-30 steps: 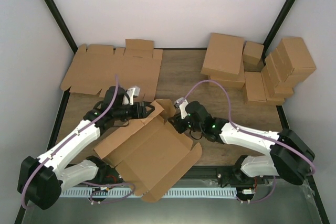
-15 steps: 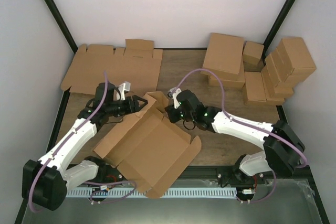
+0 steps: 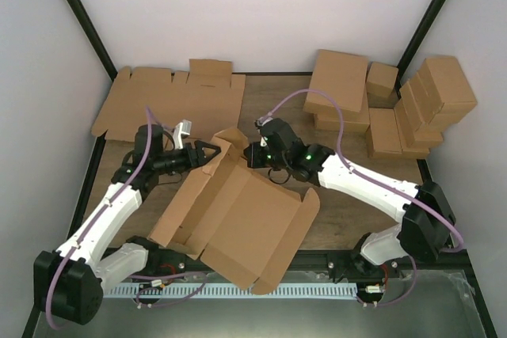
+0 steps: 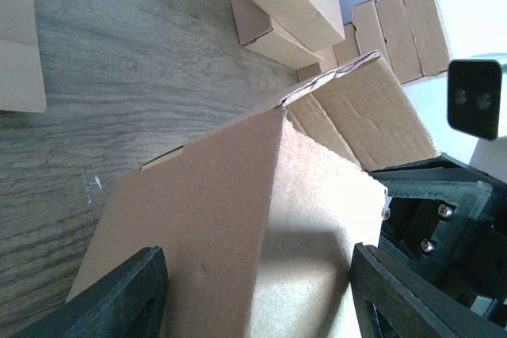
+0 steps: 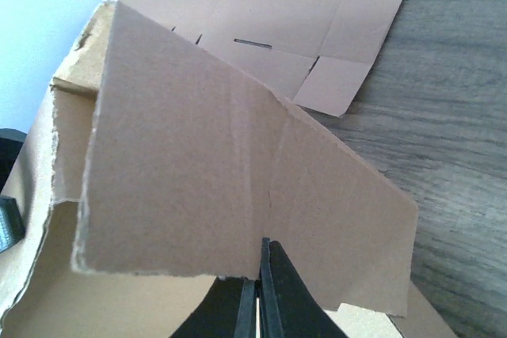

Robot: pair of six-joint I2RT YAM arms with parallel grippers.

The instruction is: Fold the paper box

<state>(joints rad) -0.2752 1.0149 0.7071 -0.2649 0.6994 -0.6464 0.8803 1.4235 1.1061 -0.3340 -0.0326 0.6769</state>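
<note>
The paper box point(image 3: 238, 219) is a brown cardboard blank lying half-formed at the table's near middle, its far corner raised. My left gripper point(image 3: 207, 150) stands open at that corner from the left. In the left wrist view the creased corner of the box point(image 4: 238, 195) fills the gap between the black fingers point(image 4: 119, 290) of the left gripper point(image 4: 257, 298). My right gripper point(image 3: 252, 154) meets the same corner from the right. In the right wrist view the right gripper point(image 5: 261, 275) is shut on the lower edge of an upright flap of the box point(image 5: 198, 164).
Flat cardboard blanks point(image 3: 170, 104) lie at the back left, also in the right wrist view point(image 5: 269, 5). Closed brown boxes point(image 3: 341, 85) are piled at the back right, with more of them point(image 3: 432, 96) against the right wall. Bare wood shows between the piles.
The right gripper has shut on the flap and moved away from the bases with it. The left gripper shifted back and left. The box's near end swung right.
</note>
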